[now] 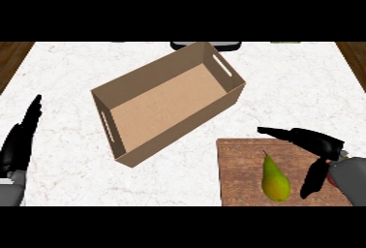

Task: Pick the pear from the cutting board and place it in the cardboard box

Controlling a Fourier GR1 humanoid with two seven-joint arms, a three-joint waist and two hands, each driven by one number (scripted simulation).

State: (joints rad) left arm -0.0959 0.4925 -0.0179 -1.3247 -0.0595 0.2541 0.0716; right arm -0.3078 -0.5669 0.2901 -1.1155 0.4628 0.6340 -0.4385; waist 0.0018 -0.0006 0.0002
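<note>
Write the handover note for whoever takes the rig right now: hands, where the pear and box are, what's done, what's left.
Right hand: open, over the right part of the cutting board, thumb and fingers spread beside the pear, not closed on it.
Left hand: open and resting at the left edge, holding nothing.
Pear: lies on the cutting board, stem pointing away from the robot.
Cardboard box: open, nothing inside, set at an angle on the counter up and left of the board.
Done: right hand brought to the pear.
Left: grasp the pear, lift it, carry it to the box, release it inside.
</note>
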